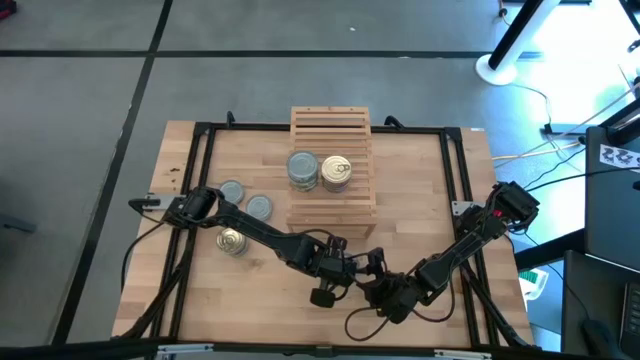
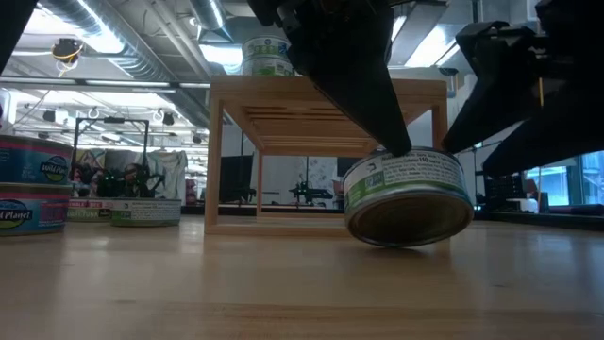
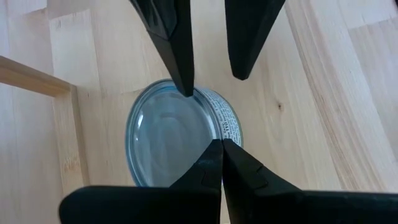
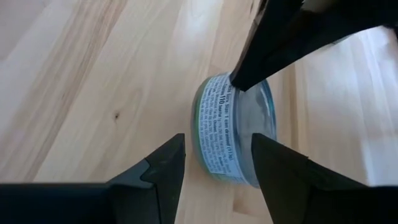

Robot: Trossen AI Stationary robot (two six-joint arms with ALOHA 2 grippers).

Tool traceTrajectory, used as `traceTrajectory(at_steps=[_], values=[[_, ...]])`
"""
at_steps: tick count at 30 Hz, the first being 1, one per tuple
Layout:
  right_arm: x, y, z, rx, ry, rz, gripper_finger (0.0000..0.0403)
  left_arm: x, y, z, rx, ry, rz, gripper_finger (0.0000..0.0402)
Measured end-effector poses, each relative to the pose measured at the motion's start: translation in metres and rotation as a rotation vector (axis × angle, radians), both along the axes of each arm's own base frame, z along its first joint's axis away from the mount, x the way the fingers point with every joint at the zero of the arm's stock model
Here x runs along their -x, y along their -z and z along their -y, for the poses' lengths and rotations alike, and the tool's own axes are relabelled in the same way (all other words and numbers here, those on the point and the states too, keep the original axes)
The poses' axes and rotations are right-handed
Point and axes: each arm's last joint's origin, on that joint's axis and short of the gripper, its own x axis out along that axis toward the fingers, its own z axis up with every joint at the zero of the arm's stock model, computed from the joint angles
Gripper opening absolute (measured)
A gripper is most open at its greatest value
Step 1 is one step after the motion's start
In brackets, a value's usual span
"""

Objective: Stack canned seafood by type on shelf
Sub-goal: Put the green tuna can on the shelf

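Tipped up, the grey-blue-topped tuna can (image 2: 408, 196) hangs from my left gripper above the worktop (image 2: 236, 283) just in front of the shelf (image 2: 326, 156), its near side tilted up and its underside showing in the low view. My left gripper (image 3: 221, 144) is pressed together, fingertips touching, its point pinching the can's upper rim. My right gripper (image 4: 217, 155) stands apart, its fingers straddling the can's printed wall without clamping it, as far as I can judge. This looks like the handover of a pick: next I should close the right fingers on the wall, ease the left off, then lift.

On the slatted shelf two stacks (image 1: 303, 170) already stand, grey-blue beside golden (image 1: 336, 171). Three more cans (image 1: 245, 206) lie close together beside my left arm. The shelf's front edge is close, so lifting must go straight up first.
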Motion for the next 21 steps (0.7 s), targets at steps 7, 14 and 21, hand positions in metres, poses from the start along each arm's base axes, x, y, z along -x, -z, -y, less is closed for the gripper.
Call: traceTrajectory(at_steps=[7,14,21], values=[[0.0,0.0,0.0,0.031,-0.02,-0.002,0.0186,-0.001,0.0,-0.003,0.008,-0.018,0.002,0.0],[0.0,0.0,0.0,0.039,-0.033,-0.008,0.0186,-0.004,0.0,-0.009,0.056,-0.031,-0.01,0.0],[0.0,0.0,0.0,0.041,-0.035,-0.013,0.0186,-0.004,0.0,-0.012,0.063,-0.042,-0.009,0.0]])
